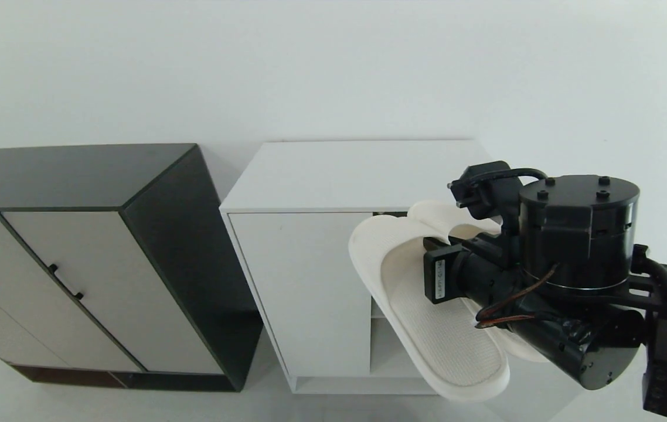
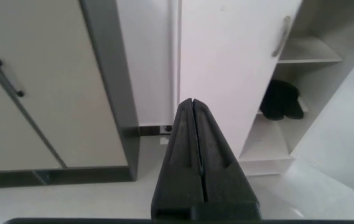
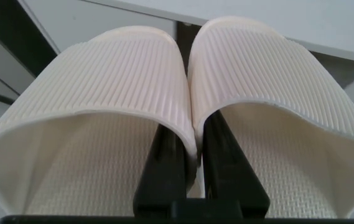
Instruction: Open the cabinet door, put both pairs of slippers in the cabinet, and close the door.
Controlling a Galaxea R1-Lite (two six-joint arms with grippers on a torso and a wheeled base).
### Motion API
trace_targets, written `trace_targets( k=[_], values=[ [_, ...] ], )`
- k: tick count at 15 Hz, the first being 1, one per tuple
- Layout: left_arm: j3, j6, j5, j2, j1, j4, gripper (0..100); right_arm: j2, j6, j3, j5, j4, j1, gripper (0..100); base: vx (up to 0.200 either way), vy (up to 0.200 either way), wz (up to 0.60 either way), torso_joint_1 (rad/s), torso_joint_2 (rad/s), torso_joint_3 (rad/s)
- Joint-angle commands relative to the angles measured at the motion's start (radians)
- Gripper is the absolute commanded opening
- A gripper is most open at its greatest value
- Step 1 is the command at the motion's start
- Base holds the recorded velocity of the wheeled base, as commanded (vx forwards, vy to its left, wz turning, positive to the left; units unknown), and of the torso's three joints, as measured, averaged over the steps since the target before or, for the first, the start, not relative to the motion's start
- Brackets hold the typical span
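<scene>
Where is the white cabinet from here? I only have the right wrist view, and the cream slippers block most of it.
Observer: Straight ahead. In the head view, the cream slippers held by the right tool hang in front of the right half of the white cabinet.
Operator: Is that half open yet?
Observer: Yes. The left wrist view looks into it, and a pair of dark slippers sits on a shelf inside.
</scene>
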Motion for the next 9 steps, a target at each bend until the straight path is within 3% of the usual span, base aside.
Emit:
trace_targets(
  k=[1,3,9],
  values=[
    [0.000,0.000,0.000,0.001,0.000,0.000,0,0.004,0.000,0.001,0.000,0.000,0.000,0,0.000,-0.200,0.00,0.007,0.00,-0.002],
    [0.000,-0.002,0.000,0.001,0.000,0.000,0,0.002,0.002,0.003,0.003,-0.003,0.000,0,0.000,-0.200,0.00,0.005,0.00,0.005],
    [0.000,-0.003,0.000,0.001,0.000,0.000,0,0.002,0.000,0.011,0.001,-0.026,-0.002,0,0.000,0.000,0.00,0.000,0.00,0.000]
  ],
)
